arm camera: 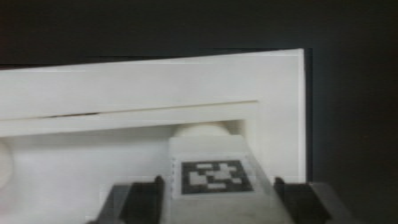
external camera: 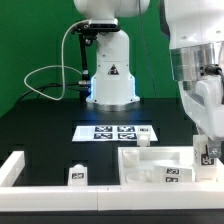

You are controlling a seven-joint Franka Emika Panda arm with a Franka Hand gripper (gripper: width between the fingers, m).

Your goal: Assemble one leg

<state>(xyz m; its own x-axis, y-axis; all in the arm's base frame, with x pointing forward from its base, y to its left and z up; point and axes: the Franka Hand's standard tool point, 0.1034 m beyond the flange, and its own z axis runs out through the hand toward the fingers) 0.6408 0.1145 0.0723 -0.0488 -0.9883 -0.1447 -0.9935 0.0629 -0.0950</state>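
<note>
My gripper (external camera: 207, 146) is shut on a leg (external camera: 209, 158), a stubby white peg with a black-and-white tag. It holds the leg upright at the corner of the large white rimmed panel (external camera: 150, 160) on the exterior view's right. In the wrist view the leg (arm camera: 215, 165) sits between my two dark fingers (arm camera: 141, 202), its far end over the panel (arm camera: 143, 100) near the panel's corner. I cannot tell whether the leg touches the panel. My gripper (arm camera: 217, 203) closes on the leg's sides.
Another leg (external camera: 76, 174) lies at the front left, one (external camera: 143, 141) at the panel's far edge, and a tagged one (external camera: 172, 174) lies on the panel. The marker board (external camera: 115, 131) lies in the middle. A white fence (external camera: 12, 166) runs along the left and front.
</note>
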